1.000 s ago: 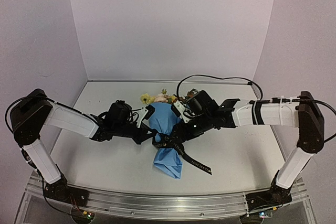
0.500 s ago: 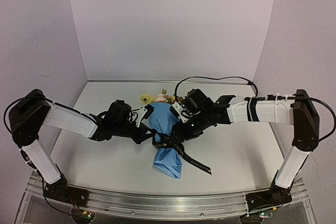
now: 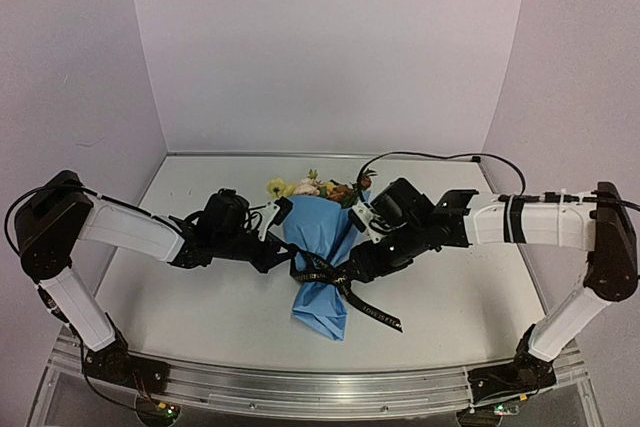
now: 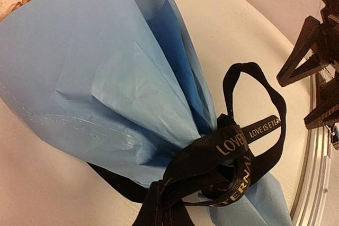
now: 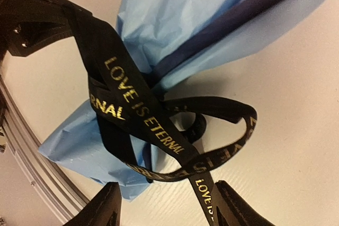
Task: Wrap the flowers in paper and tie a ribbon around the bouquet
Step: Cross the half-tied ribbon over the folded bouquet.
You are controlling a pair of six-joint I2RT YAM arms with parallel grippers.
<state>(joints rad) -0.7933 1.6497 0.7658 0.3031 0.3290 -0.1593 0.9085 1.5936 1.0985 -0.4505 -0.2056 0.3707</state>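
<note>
- The bouquet [image 3: 318, 247] lies on its side in the middle of the surface [image 3: 450, 297]. Its wide end points to the back wall and its narrow end to the arm bases.
- The flowers [image 3: 310, 188] show as yellow, pink and orange-brown blooms at the bouquet's wide end.
- The paper [image 4: 106, 78], light blue and creased, forms the bouquet's cone. It is pinched in at the waist and flares again below it.
- The ribbon [image 5: 137, 109], black with gold "LOVE IS ETERNAL" lettering, circles the bouquet's waist. A loose loop lies on the surface just right of it, and a tail trails off beside the narrow end.
- The left gripper [image 3: 285, 252] sits against the bouquet's left side at the waist, clenched on the ribbon's strands.
- The right gripper [image 5: 167, 189] is just right of the bouquet's waist, fingers spread wide and gripping nothing. The ribbon's tail lies on the surface below them.
</note>
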